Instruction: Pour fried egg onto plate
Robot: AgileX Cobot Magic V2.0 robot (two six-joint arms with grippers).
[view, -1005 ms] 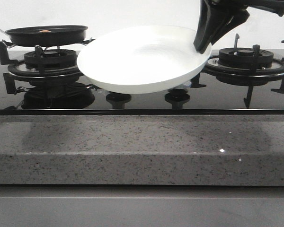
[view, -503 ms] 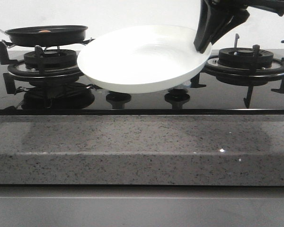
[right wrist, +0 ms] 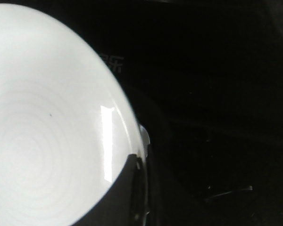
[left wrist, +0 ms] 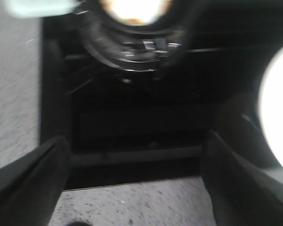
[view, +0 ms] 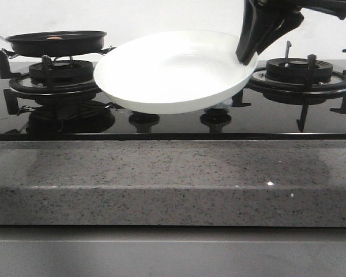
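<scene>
White plate (view: 173, 72) hangs pinched by the right gripper (view: 248, 55); left gripper (left wrist: 132, 188) spread.

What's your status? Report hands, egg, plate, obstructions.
Right hand shut on plate rim, plate held tilted above hob. Left hand open, empty. Fried egg in pan on left burner. Nothing between.
</scene>
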